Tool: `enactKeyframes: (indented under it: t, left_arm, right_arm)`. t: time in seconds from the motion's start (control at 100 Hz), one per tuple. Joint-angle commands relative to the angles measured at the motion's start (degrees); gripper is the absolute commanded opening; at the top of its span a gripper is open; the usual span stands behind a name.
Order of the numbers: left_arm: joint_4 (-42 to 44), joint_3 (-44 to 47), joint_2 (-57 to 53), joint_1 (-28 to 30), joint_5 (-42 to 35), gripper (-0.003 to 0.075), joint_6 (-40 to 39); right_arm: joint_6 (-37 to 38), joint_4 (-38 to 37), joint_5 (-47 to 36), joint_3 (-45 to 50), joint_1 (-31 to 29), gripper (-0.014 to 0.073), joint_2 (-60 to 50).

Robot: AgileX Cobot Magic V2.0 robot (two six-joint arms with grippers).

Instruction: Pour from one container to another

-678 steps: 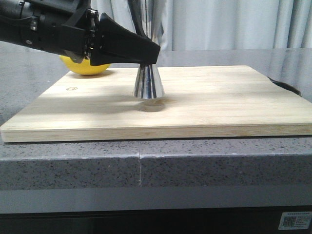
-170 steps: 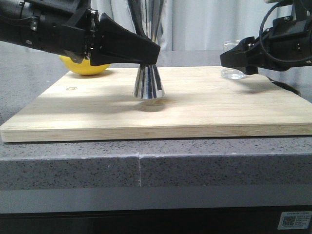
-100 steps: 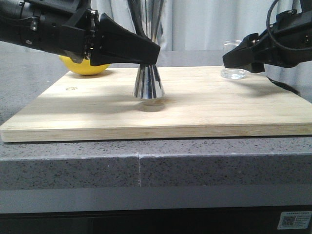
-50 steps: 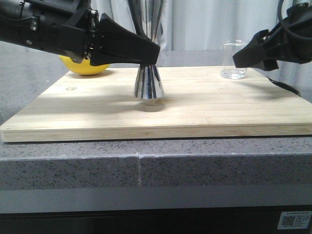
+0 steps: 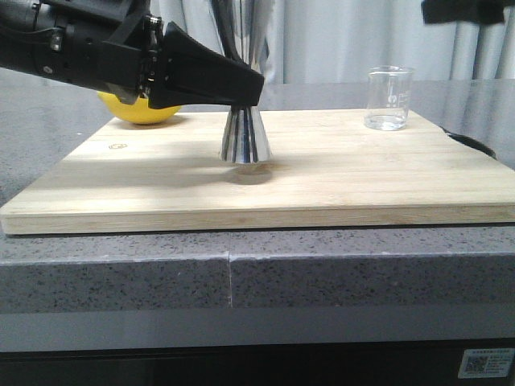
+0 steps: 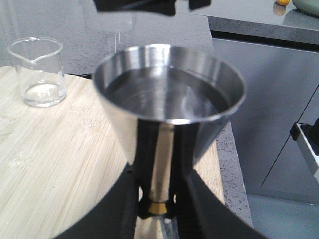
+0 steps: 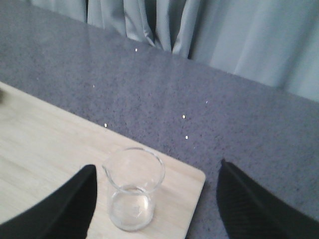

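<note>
The steel jigger (image 5: 245, 138) is held upright just above the wooden board (image 5: 338, 181), left of centre. My left gripper (image 5: 246, 90) is shut on its narrow gold waist (image 6: 158, 206). Its upper cup (image 6: 169, 92) holds clear liquid. The small glass beaker (image 5: 389, 98) stands alone near the board's far right corner, also visible in the left wrist view (image 6: 40, 72). From the right wrist the beaker (image 7: 132, 191) is below me, looking almost empty. My right gripper (image 7: 158, 209) is open, raised well above it, and only its edge (image 5: 467, 10) shows in the front view.
A yellow lemon (image 5: 141, 108) lies behind the left arm at the board's far left corner. A dark object (image 5: 476, 145) sits just off the board's right edge. Grey speckled counter (image 7: 199, 99) and curtains lie beyond.
My right gripper has backed off the beaker, moving right and then up to the top of the front view. The beaker stays standing. The left arm and jigger have not moved.
</note>
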Motion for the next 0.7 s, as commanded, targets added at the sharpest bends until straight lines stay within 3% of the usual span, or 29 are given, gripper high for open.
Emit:
enactKeyframes:
  t: [0.0, 0.35, 0.69]
  left_arm:
    - [-3.92, -1.73, -2.51, -0.31, 3.06, -0.0019, -0.5]
    - [-5.28, -1.73, -2.51, -0.11, 1.92, -0.0019, -0.5]
    - [-6.23, -1.73, -2.51, 0.49, -1.29, -0.0019, 0.05]
  right_arm:
    - [0.8, 0.55, -2.58, -1.2, -0.22, 0.046, -4.76]
    - [0.8, -0.76, -2.58, -1.2, -0.22, 0.046, -18.69]
    - [1.44, -0.88, -2.58, -1.15, -0.22, 0.046, -21.55]
